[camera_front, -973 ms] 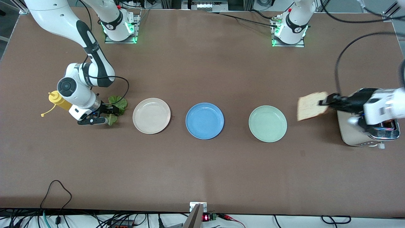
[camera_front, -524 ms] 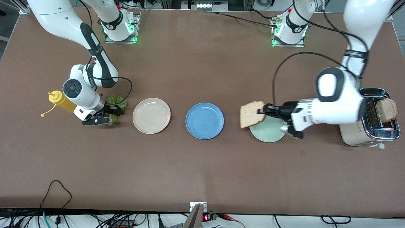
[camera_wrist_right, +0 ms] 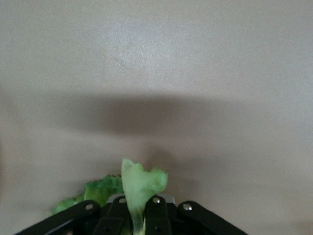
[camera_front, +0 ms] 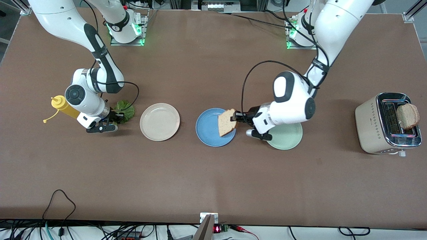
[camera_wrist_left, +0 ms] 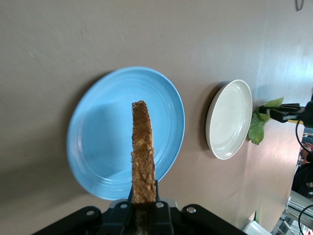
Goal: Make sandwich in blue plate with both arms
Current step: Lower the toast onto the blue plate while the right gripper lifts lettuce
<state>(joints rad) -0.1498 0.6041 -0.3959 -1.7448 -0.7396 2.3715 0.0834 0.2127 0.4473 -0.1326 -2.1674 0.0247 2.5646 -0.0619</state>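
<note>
Brown table [camera_front: 213, 180]; left gripper [camera_front: 235, 117] over blue plate [camera_front: 208, 128], jaws clamping bread slice [camera_front: 227, 121]; right gripper [camera_front: 113, 117] pinching lettuce [camera_front: 126, 109].

Tan bread slice [camera_front: 227, 122] hangs edge-on over the empty blue plate [camera_front: 210, 128]; lettuce [camera_front: 124, 109] still at the table top.

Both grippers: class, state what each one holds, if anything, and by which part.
The left gripper holds a bread slice by one crust edge, on edge over the blue plate. The right gripper pinches the lettuce leaf at its edge.
</note>
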